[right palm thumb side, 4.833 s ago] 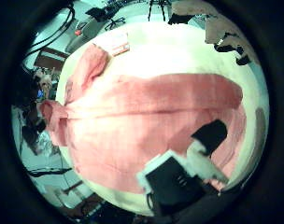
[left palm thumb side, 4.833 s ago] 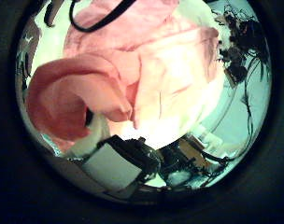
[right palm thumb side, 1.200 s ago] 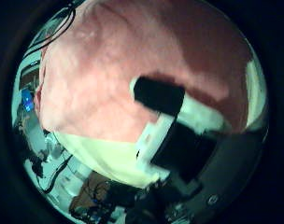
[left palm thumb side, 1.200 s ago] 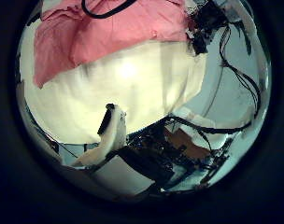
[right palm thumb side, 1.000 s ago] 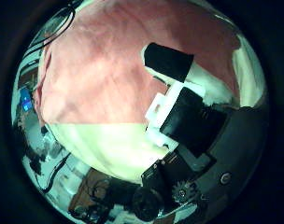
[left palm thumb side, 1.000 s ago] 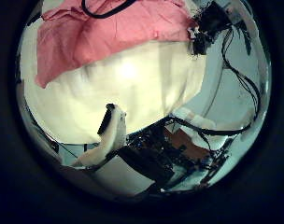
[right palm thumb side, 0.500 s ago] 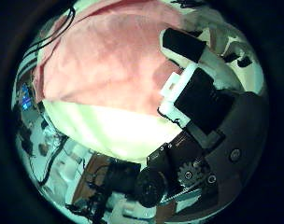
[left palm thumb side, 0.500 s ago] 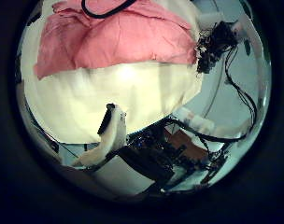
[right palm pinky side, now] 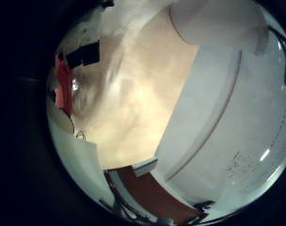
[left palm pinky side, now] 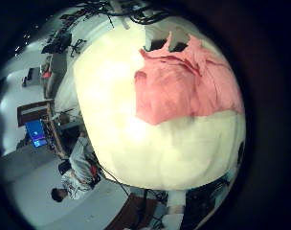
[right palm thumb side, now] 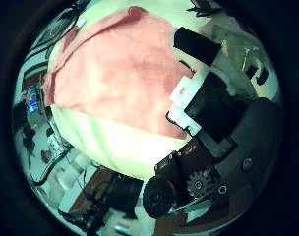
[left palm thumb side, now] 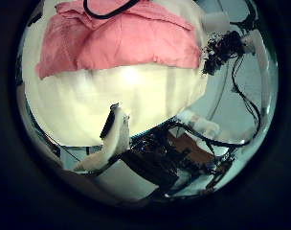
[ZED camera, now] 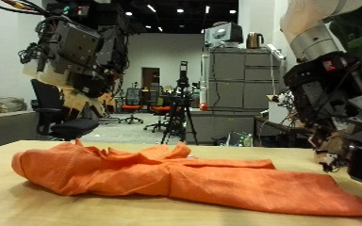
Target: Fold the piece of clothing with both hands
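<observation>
An orange garment lies folded into a long, rumpled strip across the tan table. My left hand hangs high above the strip's end, holding nothing, with one relaxed finger showing in its thumb side view. My right hand is just above the strip's other end, apart from the cloth. Its finger sticks out straight over the garment. The garment sits well below the left palm, near the table's edge. No cloth is in either hand.
Behind the table stand office chairs, a tripod and a grey cabinet. Bare table surface surrounds the garment, and the table edge runs close by the right hand.
The right hand has lifted off the cloth and pulled back, so more bare table shows beneath it. The left hand stays high. The garment, spread wide earlier, now lies narrower.
</observation>
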Robot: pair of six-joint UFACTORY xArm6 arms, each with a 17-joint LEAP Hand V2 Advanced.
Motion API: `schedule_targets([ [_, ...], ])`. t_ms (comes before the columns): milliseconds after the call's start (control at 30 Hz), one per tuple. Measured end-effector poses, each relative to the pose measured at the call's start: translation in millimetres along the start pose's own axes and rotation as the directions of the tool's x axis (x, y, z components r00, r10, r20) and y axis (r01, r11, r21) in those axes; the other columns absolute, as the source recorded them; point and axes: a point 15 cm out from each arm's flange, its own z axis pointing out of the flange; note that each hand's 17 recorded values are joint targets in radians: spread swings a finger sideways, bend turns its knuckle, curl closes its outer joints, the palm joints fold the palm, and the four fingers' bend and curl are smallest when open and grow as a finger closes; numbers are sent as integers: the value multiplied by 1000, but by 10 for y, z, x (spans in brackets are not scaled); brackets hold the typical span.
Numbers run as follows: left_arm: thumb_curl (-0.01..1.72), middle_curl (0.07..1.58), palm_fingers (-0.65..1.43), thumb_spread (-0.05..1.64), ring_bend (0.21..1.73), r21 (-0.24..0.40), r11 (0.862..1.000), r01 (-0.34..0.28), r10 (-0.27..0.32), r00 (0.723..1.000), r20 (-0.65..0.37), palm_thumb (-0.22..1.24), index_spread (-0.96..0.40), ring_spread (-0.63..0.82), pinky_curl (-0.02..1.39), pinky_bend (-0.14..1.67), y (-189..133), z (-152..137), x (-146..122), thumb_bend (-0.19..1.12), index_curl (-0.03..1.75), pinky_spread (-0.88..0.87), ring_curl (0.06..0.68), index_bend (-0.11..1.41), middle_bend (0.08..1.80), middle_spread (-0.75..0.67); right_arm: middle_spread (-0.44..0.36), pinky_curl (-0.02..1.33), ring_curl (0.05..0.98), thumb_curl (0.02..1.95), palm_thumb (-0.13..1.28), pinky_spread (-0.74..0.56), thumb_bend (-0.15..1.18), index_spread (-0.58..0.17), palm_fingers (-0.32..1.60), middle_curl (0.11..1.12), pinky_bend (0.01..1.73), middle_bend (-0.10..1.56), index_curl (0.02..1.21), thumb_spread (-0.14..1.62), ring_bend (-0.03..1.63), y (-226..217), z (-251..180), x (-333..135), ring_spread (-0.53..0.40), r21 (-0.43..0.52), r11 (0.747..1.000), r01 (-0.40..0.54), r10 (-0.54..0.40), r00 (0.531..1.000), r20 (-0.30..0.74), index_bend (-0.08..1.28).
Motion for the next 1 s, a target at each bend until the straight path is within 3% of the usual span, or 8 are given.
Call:
schedule_targets([
  [67, 308, 259, -50, 1167, 493, -1, 1000, -3, 3, 1000, 0, 485, 166, 542, 317, 395, 2, 6, 8, -18, 226, 481, 230, 142, 181, 406, -172, 642, 597, 443, 608, -476, -76, -306, 417, 667, 1252, 1025, 692, 1210, 1287, 17, 14, 7, -246, -3, 1000, 0, 0, 1000, 1, 559],
  [100, 308, 259, -50, 1167, 493, -1, 1000, -2, 2, 1000, 0, 485, 166, 542, 317, 395, 2, 6, 5, -18, 226, 481, 231, 142, 180, 406, -164, 645, 597, 424, 564, -456, -68, -300, 136, 640, 1220, 924, 677, 1207, 1245, 21, 20, 11, -229, -4, 1000, 0, 0, 1000, 0, 491],
  [167, 308, 259, -50, 1167, 493, -1, 1000, -1, 1, 1000, -1, 485, 166, 542, 317, 395, 3, 6, 2, -18, 226, 481, 231, 142, 180, 406, -125, 582, 514, 393, 487, -308, -61, -306, -173, 563, 1030, 779, 583, 1187, 1049, 24, 26, 15, -159, -5, 1000, 4, -4, 1000, -3, 424],
  [267, 308, 260, -50, 1167, 493, 0, 1000, 0, 0, 1000, 0, 485, 166, 542, 317, 395, 5, 1, 6, -18, 226, 481, 231, 142, 180, 406, -66, 469, 386, 358, 415, -92, -47, -321, -189, 461, 861, 565, 468, 1156, 809, 24, 52, -8, -23, -13, 1000, 12, -12, 1000, -4, 337],
  [367, 308, 260, -49, 1167, 492, 0, 1000, 1, -1, 1000, -2, 485, 166, 542, 316, 395, 3, 0, 12, -18, 226, 481, 231, 142, 182, 406, -16, 407, 322, 341, 383, 85, -36, -319, -162, 401, 759, 427, 421, 1120, 677, 0, 69, -90, 73, -19, 999, 31, -32, 999, -9, 238],
  [500, 308, 260, -49, 1167, 492, 0, 1000, 1, -1, 1000, -2, 485, 161, 542, 316, 395, 3, 0, 12, -18, 226, 481, 232, 142, 182, 406, 23, 356, 281, 331, 378, 192, -28, -295, -90, 363, 669, 329, 375, 1076, 583, -34, 156, -210, 134, -40, 998, 56, -56, 998, -9, 157],
  [800, 308, 261, -49, 1167, 491, 5, 1000, 1, -1, 1000, -1, 485, 154, 542, 316, 395, 10, -17, -4, -18, 226, 481, 232, 142, 182, 406, 41, 295, 255, 352, 516, 249, -5, -209, 45, 348, 546, 302, 326, 1026, 535, -153, 377, -599, 142, -93, 986, 135, -138, 990, -26, 167],
  [1000, 308, 261, -49, 1167, 490, 7, 1000, 4, -4, 1000, -1, 485, 153, 542, 316, 395, 14, -26, -11, -18, 226, 481, 233, 142, 182, 406, -10, 253, 264, 383, 649, 163, -7, -193, 257, 368, 431, 364, 329, 999, 591, -144, 521, -596, 24, -131, 982, 134, -139, 990, -25, 186],
])
